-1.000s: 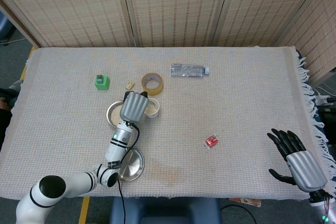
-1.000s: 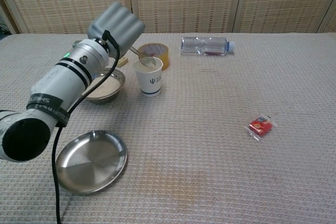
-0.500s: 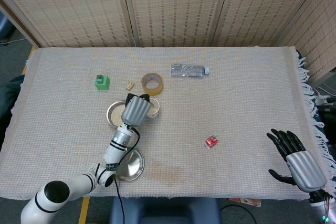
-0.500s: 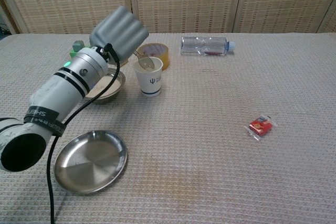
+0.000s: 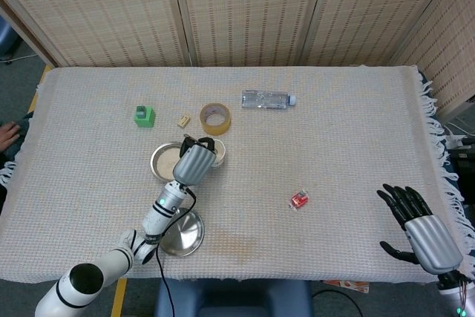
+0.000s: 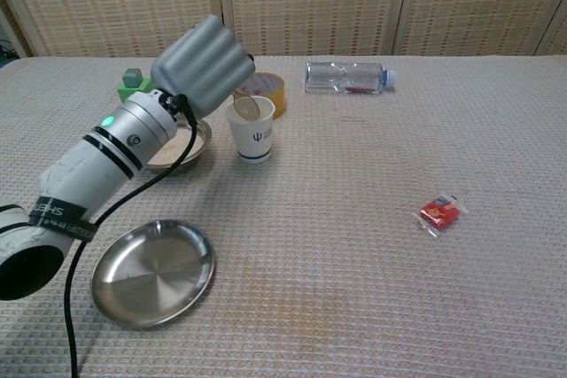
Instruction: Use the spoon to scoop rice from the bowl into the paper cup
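Observation:
My left hand (image 5: 195, 163) (image 6: 205, 63) holds the spoon (image 6: 247, 109), whose bowl end is tipped at the mouth of the white paper cup (image 6: 252, 134) (image 5: 217, 152). Just left of the cup stands the metal bowl of rice (image 5: 163, 160) (image 6: 178, 144), partly hidden by my left forearm. My right hand (image 5: 421, 231) rests open at the table's near right corner, far from the cup, and shows only in the head view.
A flat steel plate (image 6: 152, 272) (image 5: 185, 232) lies near the front edge under my left arm. Behind the cup sit a tape roll (image 5: 215, 118), a small tan block (image 5: 183, 120) and a green block (image 5: 145, 116). A water bottle (image 6: 345, 77) lies further back; a red packet (image 6: 439, 213) lies to the right.
My left hand has shifted slightly right and rolled, tipping the spoon further into the cup's mouth. The right hand has not moved.

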Controlling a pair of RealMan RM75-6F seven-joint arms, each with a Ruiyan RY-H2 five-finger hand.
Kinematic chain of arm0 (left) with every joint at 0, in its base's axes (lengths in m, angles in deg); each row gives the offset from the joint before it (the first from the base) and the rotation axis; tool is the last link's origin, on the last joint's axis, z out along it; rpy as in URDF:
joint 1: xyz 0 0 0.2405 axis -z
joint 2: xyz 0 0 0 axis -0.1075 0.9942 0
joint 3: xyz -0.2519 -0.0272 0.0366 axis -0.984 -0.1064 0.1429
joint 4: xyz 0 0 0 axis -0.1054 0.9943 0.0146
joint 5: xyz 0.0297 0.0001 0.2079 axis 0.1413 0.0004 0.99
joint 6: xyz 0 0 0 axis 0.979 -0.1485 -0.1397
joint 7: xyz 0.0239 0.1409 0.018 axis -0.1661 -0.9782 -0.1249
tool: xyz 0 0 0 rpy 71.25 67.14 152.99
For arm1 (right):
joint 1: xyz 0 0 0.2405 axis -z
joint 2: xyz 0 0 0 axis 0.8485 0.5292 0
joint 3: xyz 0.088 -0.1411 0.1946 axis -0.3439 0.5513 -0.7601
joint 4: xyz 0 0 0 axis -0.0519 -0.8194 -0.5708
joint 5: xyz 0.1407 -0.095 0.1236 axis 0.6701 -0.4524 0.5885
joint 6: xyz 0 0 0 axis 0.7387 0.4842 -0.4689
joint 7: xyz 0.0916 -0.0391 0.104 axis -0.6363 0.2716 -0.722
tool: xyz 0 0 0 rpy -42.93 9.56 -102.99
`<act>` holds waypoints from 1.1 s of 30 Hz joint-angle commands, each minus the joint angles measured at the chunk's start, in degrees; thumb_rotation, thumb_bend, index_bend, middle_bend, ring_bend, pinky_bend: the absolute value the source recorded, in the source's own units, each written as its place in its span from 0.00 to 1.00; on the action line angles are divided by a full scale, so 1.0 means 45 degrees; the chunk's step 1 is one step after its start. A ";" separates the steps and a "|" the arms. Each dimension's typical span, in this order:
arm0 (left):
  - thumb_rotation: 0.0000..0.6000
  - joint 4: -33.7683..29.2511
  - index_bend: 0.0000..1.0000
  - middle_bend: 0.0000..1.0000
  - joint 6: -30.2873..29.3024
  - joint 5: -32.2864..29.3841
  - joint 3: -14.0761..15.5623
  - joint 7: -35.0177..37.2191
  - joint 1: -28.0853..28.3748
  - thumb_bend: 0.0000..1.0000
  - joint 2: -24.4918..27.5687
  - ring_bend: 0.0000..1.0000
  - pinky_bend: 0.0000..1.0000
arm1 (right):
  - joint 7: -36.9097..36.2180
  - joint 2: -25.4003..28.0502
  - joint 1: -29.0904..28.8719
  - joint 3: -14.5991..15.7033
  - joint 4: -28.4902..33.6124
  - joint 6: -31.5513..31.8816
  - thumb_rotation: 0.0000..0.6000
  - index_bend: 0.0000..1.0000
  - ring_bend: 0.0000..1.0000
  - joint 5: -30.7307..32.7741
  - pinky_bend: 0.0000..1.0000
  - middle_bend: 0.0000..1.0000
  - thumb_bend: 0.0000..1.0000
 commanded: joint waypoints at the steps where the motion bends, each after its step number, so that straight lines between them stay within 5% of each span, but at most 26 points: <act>1: 1.00 0.0708 0.65 1.00 -0.0144 0.0454 0.0026 0.0258 -0.0108 0.40 -0.0248 1.00 1.00 | -0.0015 0.0019 -0.0009 0.0015 0.0023 -0.0024 1.00 0.00 0.00 -0.0015 0.00 0.00 0.09; 14: 1.00 0.2322 0.65 1.00 -0.0263 0.1504 0.0106 0.0710 -0.0049 0.40 -0.0867 1.00 1.00 | -0.0128 0.0068 -0.0068 0.0054 0.0039 -0.0144 1.00 0.00 0.00 -0.0050 0.00 0.00 0.09; 23: 1.00 0.2431 0.65 1.00 -0.0263 0.1365 -0.0477 0.1062 -0.0085 0.40 -0.0852 1.00 1.00 | -0.0206 0.0093 -0.0072 0.0051 0.0004 -0.0127 1.00 0.00 0.00 -0.0053 0.00 0.00 0.09; 29: 1.00 0.1283 0.65 1.00 -0.0304 0.0876 -0.1247 0.1702 -0.0178 0.40 -0.0375 1.00 1.00 | -0.0152 0.0089 -0.0053 0.0058 0.0021 -0.0084 1.00 0.00 0.00 -0.0087 0.00 0.00 0.09; 33: 1.00 -0.0706 0.65 1.00 -0.0134 0.0171 -0.2085 0.2664 -0.0460 0.40 0.0376 1.00 1.00 | -0.0147 0.0090 -0.0045 0.0087 0.0028 -0.0076 1.00 0.00 0.00 -0.0137 0.00 0.00 0.09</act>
